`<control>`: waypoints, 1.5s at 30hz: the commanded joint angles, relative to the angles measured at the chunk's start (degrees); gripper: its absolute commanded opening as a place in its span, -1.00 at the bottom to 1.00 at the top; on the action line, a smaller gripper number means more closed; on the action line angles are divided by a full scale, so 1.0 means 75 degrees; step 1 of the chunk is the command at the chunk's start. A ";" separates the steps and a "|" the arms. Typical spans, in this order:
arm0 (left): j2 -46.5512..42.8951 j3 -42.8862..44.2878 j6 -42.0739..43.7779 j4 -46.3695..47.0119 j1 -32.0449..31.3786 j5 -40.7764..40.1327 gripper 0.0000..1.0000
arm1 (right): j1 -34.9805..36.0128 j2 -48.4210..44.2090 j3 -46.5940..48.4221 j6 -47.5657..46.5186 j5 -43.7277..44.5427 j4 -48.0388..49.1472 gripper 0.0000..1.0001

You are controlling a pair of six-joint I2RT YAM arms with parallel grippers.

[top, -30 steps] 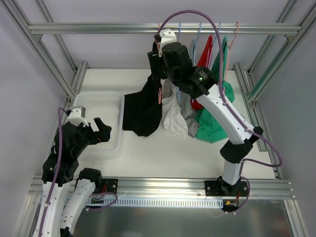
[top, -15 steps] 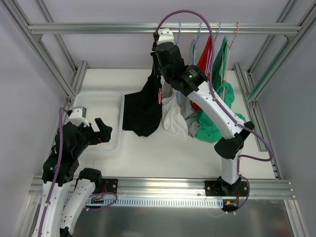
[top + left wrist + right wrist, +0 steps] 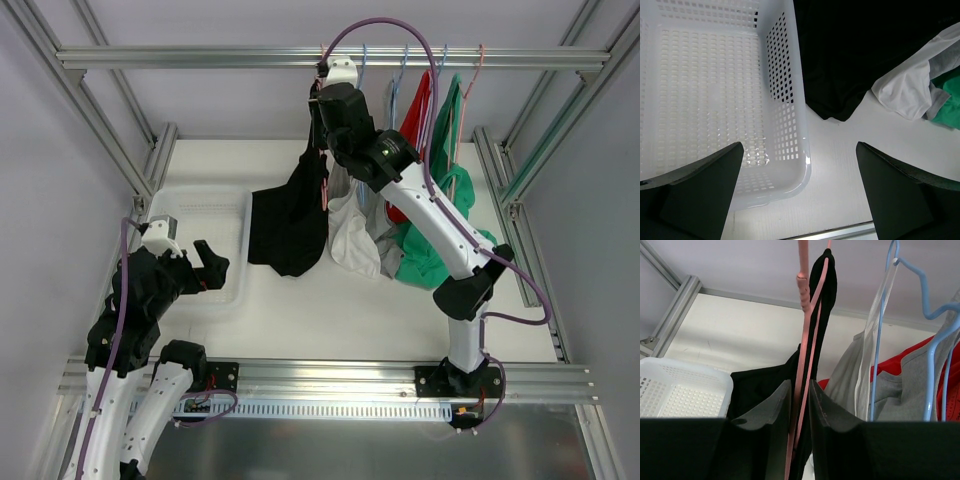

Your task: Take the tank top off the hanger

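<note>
Right hand (image 3: 799, 390) sits about as high as a second ago, close under the rail (image 3: 200, 58). Its fingers pinch the pink hanger (image 3: 803, 280) wire. Black tank top (image 3: 290, 225) hangs on that hanger, position unchanged. Left hand (image 3: 797, 195) is spread above the white basket (image 3: 796, 125) wall and has barely shifted.

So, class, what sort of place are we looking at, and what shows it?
Probably a robotics lab bench, not a home: a black tank top on a pink hanger under a metal rail, a white basket, and two robot arms bolted down.
</note>
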 commanded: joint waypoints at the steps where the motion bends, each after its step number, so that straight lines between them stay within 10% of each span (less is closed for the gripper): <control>1: -0.0064 -0.0044 0.0016 0.0272 -0.0103 0.0033 0.97 | -0.0009 -0.0019 0.0129 0.0187 0.0268 0.0392 -0.59; 4: -0.0063 -0.0044 0.0016 0.0272 -0.0103 0.0044 0.97 | -0.0021 -0.0113 0.0140 0.0187 0.0350 0.0427 -0.99; 27: -0.0064 -0.0021 0.0039 0.0307 -0.0138 0.0126 0.97 | -0.0021 -0.1295 -0.0644 0.0269 -0.0024 0.2079 -0.99; 45: 0.0849 0.0951 -0.0534 0.1757 -0.0138 0.2842 0.97 | 0.0541 -0.6239 -0.6979 0.0269 -0.2507 0.2490 -0.99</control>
